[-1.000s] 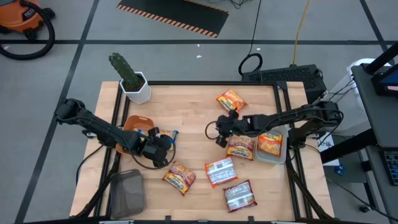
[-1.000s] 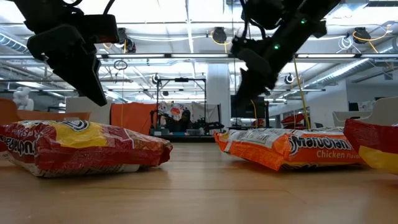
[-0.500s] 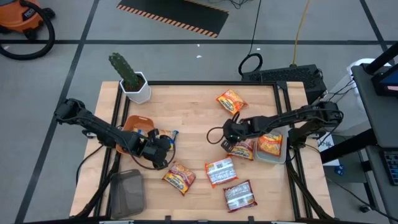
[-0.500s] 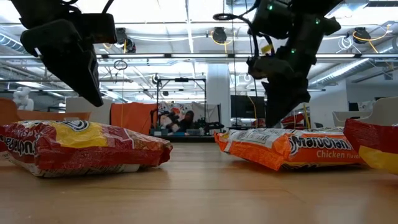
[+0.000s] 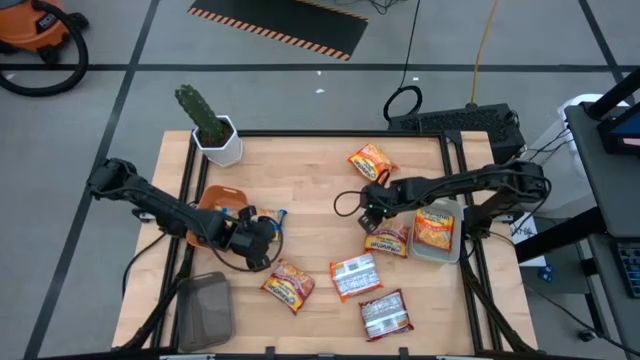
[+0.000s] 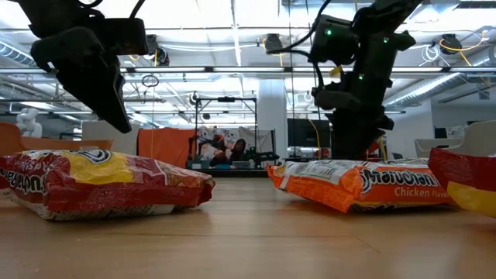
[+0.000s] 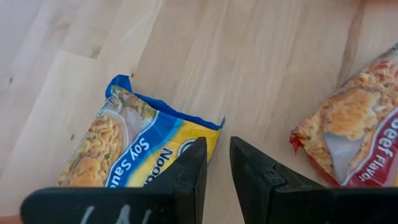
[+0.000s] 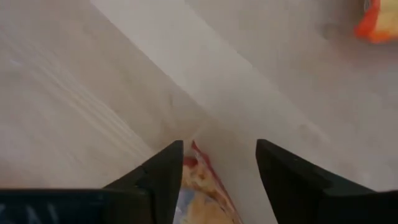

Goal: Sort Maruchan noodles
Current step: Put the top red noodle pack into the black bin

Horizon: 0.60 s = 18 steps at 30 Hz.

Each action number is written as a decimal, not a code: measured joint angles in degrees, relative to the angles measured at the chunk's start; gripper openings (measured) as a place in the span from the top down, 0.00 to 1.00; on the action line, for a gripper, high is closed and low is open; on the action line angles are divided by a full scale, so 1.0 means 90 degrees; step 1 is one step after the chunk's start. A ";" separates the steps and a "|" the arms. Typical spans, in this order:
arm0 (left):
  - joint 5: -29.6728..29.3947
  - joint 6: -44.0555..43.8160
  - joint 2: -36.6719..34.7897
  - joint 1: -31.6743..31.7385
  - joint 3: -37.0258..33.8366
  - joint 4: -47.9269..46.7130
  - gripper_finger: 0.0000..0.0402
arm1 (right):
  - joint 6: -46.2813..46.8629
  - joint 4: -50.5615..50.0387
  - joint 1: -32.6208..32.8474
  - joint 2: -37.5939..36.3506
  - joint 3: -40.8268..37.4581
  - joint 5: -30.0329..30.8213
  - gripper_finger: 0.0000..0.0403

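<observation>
Several Maruchan noodle packets lie flat on the wooden table point(image 5: 310, 180). An orange one point(image 5: 372, 160) is at the far side, a red-yellow one point(image 5: 388, 238) at mid right, and three more point(image 5: 288, 284) point(image 5: 356, 276) point(image 5: 385, 313) near the front. Another orange packet point(image 5: 434, 230) lies in the right grey tray. My right gripper point(image 8: 217, 168) point(image 5: 375, 205) points steeply down, open, above the far corner point(image 8: 198, 177) of the red-yellow packet. My left gripper point(image 7: 216, 168) point(image 5: 262, 240) hangs over a blue-yellow packet point(image 7: 134, 149), its fingers a narrow gap apart with nothing between them.
An orange bowl point(image 5: 222, 200) sits under the left arm. A second grey tray point(image 5: 205, 305) stands at the near left corner, and a potted cactus point(image 5: 215, 135) at the far left corner. Bare wood lies at the table's far middle.
My right gripper has moved a little toward the table's right edge. It has tipped from a slant to pointing steeply down over the red-yellow packet. The packets lie where they were.
</observation>
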 joint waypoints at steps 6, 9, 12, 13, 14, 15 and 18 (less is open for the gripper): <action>0.0000 0.0027 0.0000 0.0156 0.0000 0.0143 0.81 | 0.0148 -0.0058 0.0038 0.0296 0.0000 -0.0170 0.52; 0.0127 0.0161 0.0000 0.0225 0.0000 0.0267 0.81 | 0.0135 0.0159 0.0078 0.0398 0.0000 -0.0335 0.56; 0.0303 0.0260 0.0000 0.0262 0.0000 0.0328 0.81 | 0.0122 0.0324 0.0124 0.0466 0.0000 -0.0497 0.63; 0.0335 0.0265 0.0000 0.0266 0.0000 0.0320 0.81 | 0.0125 0.0332 0.0145 0.0466 0.0000 -0.0493 0.67; 0.0335 0.0265 0.0000 0.0266 0.0000 0.0320 0.81 | 0.0144 0.0314 0.0161 0.0464 0.0000 -0.0495 0.70; 0.0335 0.0265 0.0000 0.0265 0.0000 0.0321 0.81 | 0.0172 0.0270 0.0163 0.0463 0.0000 -0.0497 0.74; 0.0338 0.0267 0.0000 0.0264 0.0000 0.0316 0.81 | 0.0249 -0.0001 0.0160 0.0463 0.0000 -0.0496 0.85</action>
